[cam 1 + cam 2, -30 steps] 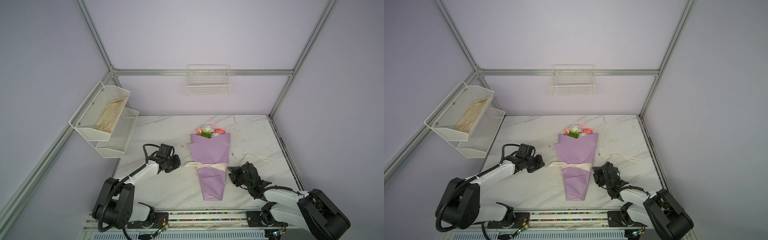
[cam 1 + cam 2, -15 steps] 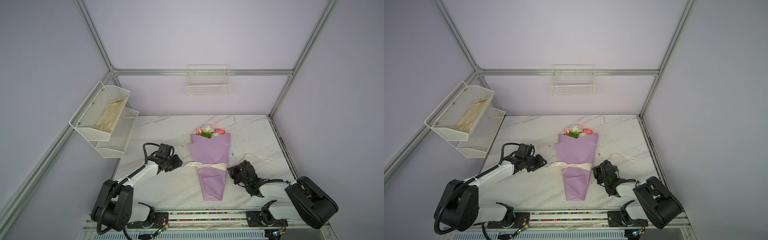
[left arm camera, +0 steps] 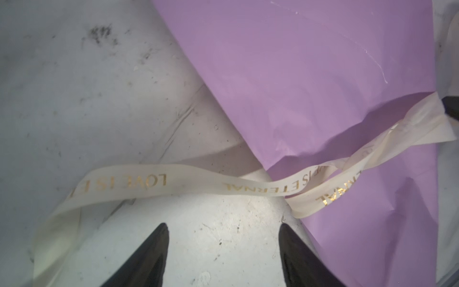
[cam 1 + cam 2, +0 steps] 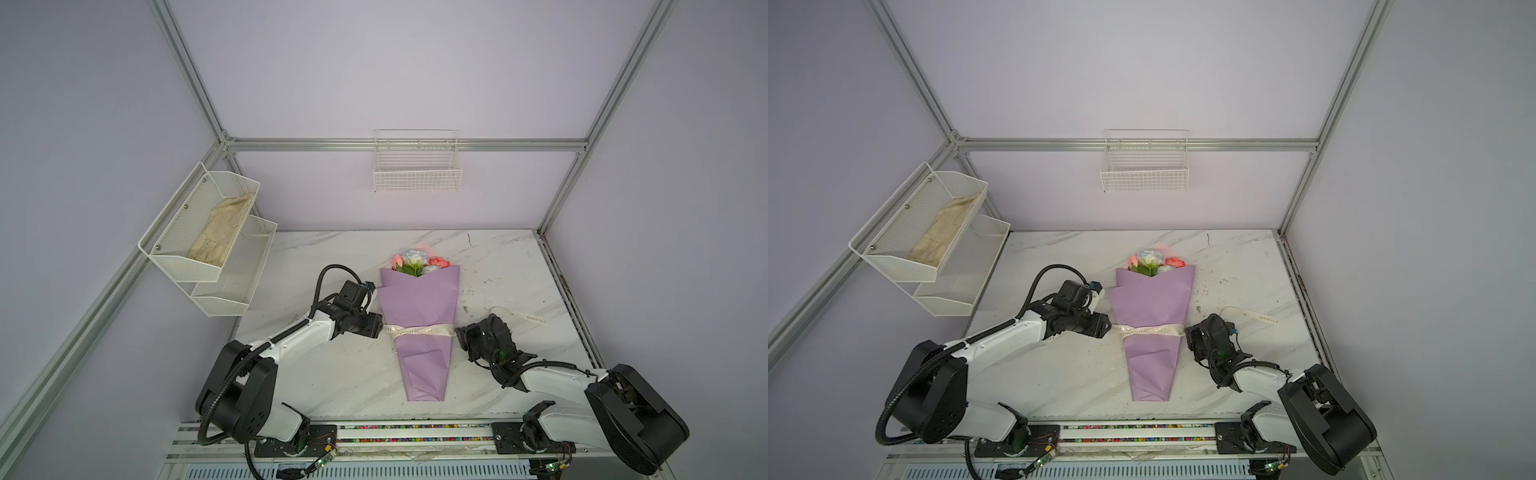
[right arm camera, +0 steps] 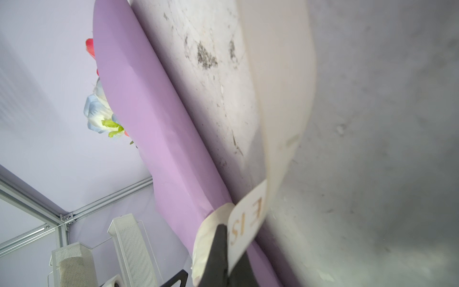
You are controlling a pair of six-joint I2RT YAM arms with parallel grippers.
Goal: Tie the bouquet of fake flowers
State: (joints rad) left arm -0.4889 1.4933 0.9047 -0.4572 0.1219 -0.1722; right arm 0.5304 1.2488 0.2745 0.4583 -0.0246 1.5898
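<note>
Bouquet (image 4: 419,291): lies flat near the middle of the table (image 4: 332,374), with the blooms toward the back wall and the narrow end toward the robot.
Roses (image 4: 413,258): soft fabric petals in pale blue-white and pink-red, with green leaves at the wrap's mouth.
Paper (image 3: 298,62): matte lilac and smooth, folded into a long cone. It is pinched in at the waist and sharply creased below it.
Ribbon (image 4: 415,330): a flat cream band with gold letters, crossing the paper's waist. Its strands are twisted where they cross, and one loose end curls on the table to the right.
Left gripper (image 3: 222,227): black tapered fingers stand wide apart with nothing between them. The tips are just short of a slack ribbon strand beside the paper's left edge.
Right gripper (image 5: 224,236): jaws closed, pinching the ribbon at the paper's right edge.
Table: marble-look white with grey veins, scuffed with dark specks.
Shelf (image 4: 232,291): white mesh, two tiers, on the left wall, with a crumpled beige cloth (image 4: 220,232) in the upper tier.
Basket (image 4: 417,180): white wire grid on the back wall.
</note>
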